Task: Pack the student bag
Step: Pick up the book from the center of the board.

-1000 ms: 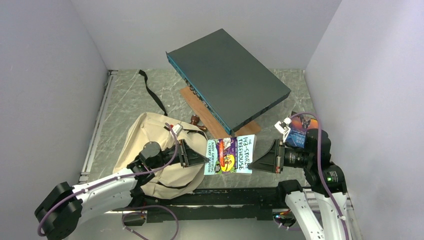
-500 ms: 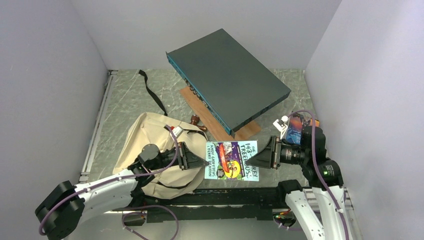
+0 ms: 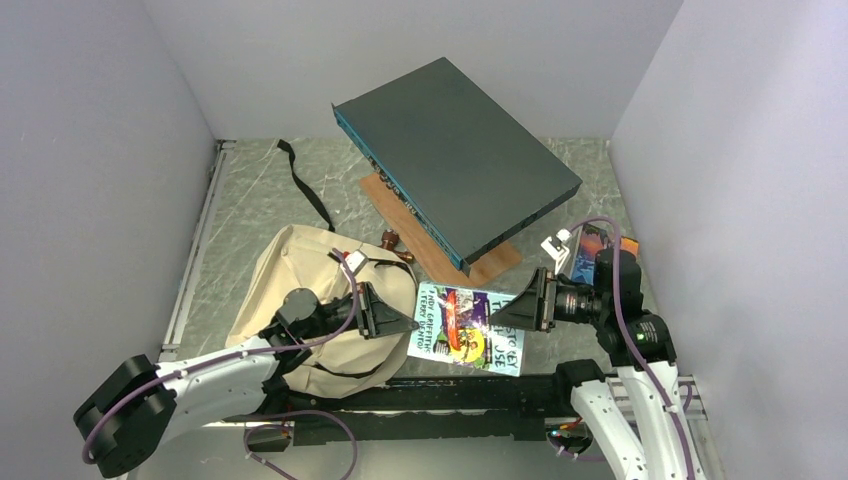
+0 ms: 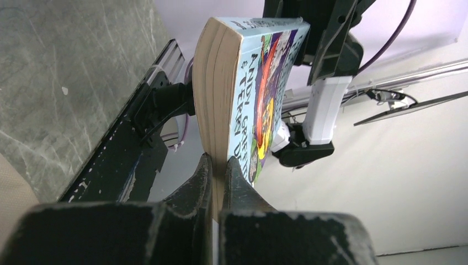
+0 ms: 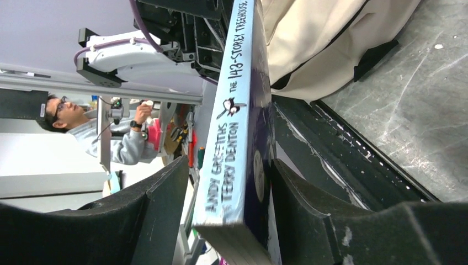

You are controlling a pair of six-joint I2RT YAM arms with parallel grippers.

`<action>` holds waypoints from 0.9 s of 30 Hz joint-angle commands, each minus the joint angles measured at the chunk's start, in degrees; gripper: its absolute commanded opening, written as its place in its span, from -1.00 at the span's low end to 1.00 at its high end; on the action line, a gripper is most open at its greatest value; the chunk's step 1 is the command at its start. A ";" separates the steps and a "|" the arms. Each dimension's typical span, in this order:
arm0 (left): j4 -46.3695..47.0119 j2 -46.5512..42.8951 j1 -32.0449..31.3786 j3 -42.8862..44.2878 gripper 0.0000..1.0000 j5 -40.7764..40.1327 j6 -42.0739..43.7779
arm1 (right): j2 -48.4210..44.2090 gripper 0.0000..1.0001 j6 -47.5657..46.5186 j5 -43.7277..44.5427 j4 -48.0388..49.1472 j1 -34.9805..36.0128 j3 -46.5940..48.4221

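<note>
The left claw (image 4: 219, 165) is clamped on the edge of a colourful paperback book (image 4: 243, 94).
</note>
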 commanded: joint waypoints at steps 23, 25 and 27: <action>-73.14 -18.54 -3.33 21.72 0.32 -29.49 39.72 | 2.06 -1.00 5.60 -0.66 14.50 0.31 -15.92; -76.94 -16.26 -9.47 24.36 0.40 -34.47 42.47 | 2.53 -1.00 7.31 -0.69 17.48 0.27 -16.98; -78.72 -12.26 -16.91 26.33 0.70 -41.53 43.46 | 2.93 -1.00 8.20 -0.52 19.34 0.32 -17.49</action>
